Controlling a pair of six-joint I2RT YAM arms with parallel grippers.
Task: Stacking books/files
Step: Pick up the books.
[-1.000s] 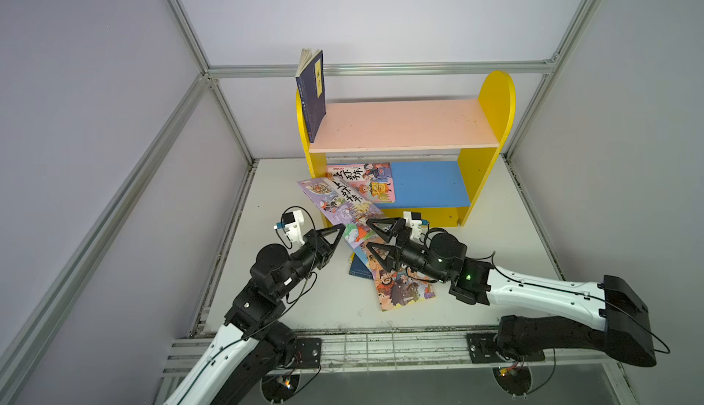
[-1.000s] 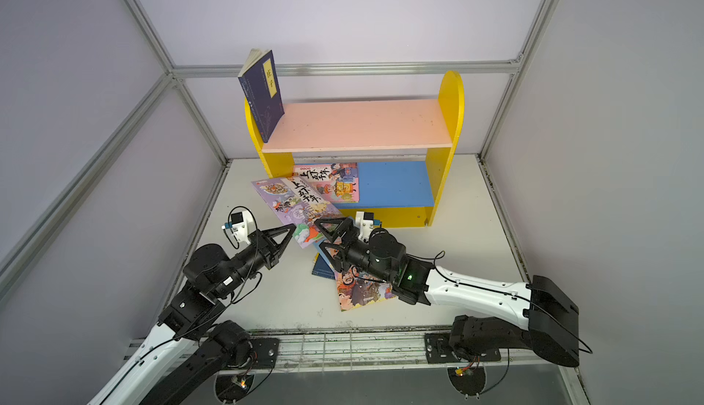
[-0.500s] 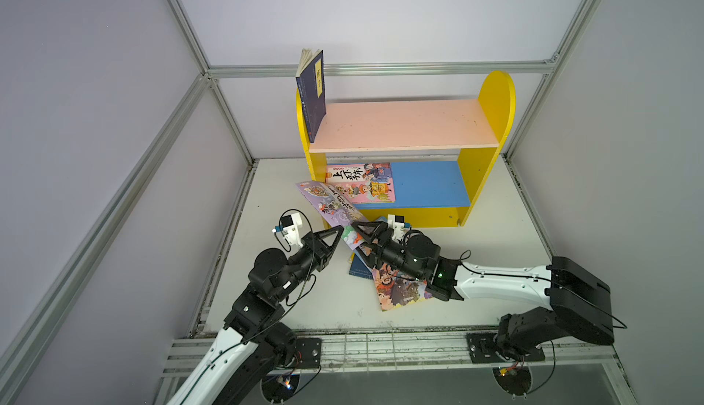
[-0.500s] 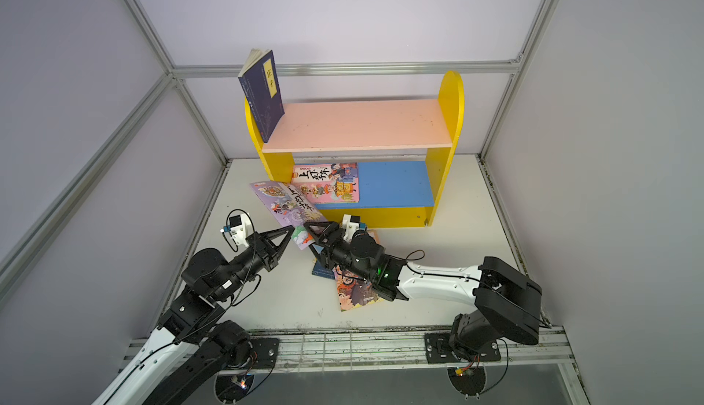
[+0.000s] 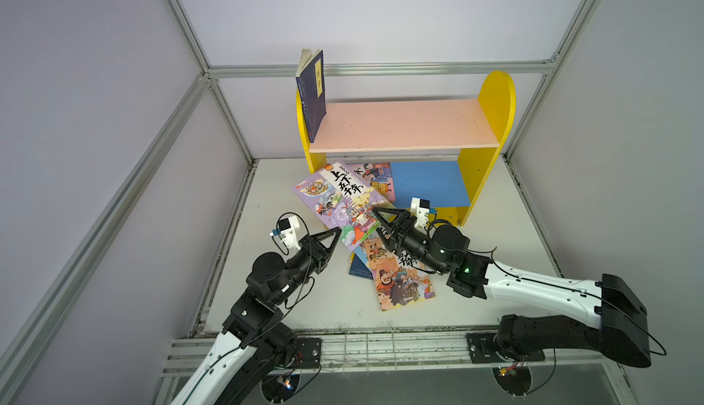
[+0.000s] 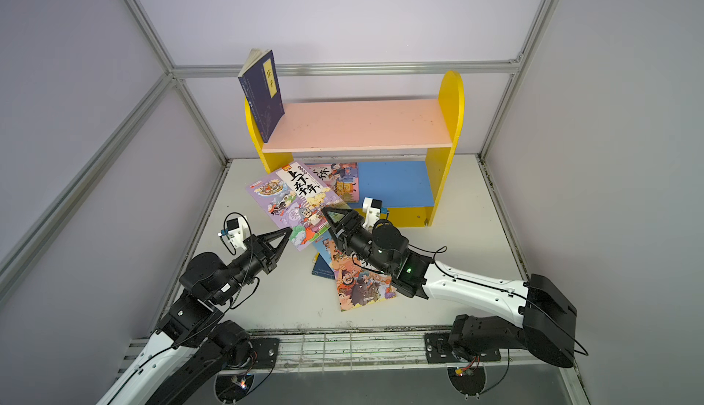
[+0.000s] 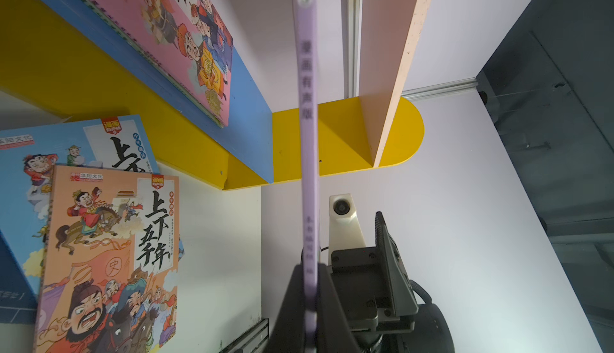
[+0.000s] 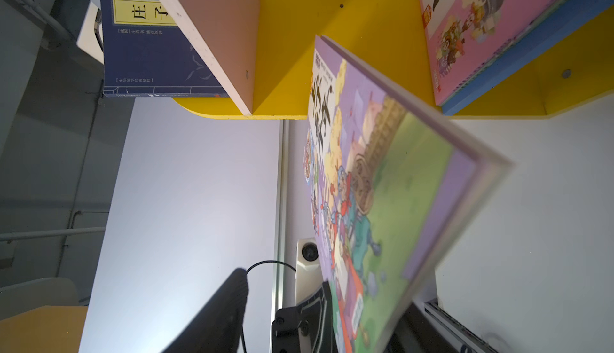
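My left gripper [image 5: 335, 233] [image 6: 287, 233] [image 7: 310, 301] is shut on the near edge of the purple book [image 5: 339, 197] [image 6: 293, 197] [image 7: 309, 135] and holds it tilted above the table in front of the shelf. The open right gripper [image 5: 377, 218] [image 6: 327, 219] [image 8: 325, 288] straddles that book's [image 8: 382, 185] right corner; one finger [image 8: 232, 301] stands clear of the cover, the other is hidden behind it. An orange book [image 5: 400, 281] [image 7: 109, 251] lies on a light blue book [image 7: 66, 142] and a navy book [image 5: 358, 269] on the table.
The shelf has yellow sides, a pink upper board [image 5: 404, 125] and a blue lower board [image 5: 426, 182]. A pink book [image 5: 377, 178] [image 8: 471, 25] lies on the lower board. A navy book with a yellow strip [image 5: 312, 94] [image 8: 149, 52] stands upright at the upper board's left end.
The right gripper has moved forward from over the orange book to the purple book's corner, its jaws narrowing. The left gripper still holds the purple book.
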